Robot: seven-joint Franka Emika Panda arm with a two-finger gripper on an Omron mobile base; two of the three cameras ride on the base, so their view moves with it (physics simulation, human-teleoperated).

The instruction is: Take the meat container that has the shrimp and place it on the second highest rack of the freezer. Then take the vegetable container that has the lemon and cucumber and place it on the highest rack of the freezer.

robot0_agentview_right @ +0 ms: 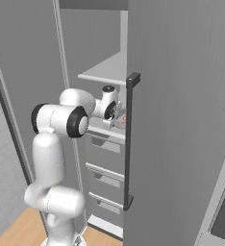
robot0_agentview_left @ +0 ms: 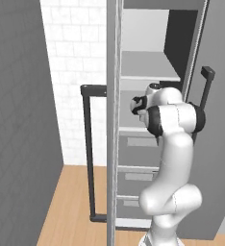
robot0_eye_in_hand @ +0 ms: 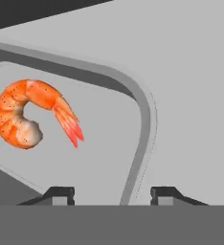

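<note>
Even flat rendered light, sharp, soft shadows

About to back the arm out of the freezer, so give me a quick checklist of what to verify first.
1. Shrimp inside its tray: ok.
2. Tray resting on the second highest rack: ok.
3. Gripper jaws parted, straddling the tray rim: ok.
4. Fingertips fully free of the rim: cannot tell.
5. Freezer door open for withdrawal: ok.
</note>
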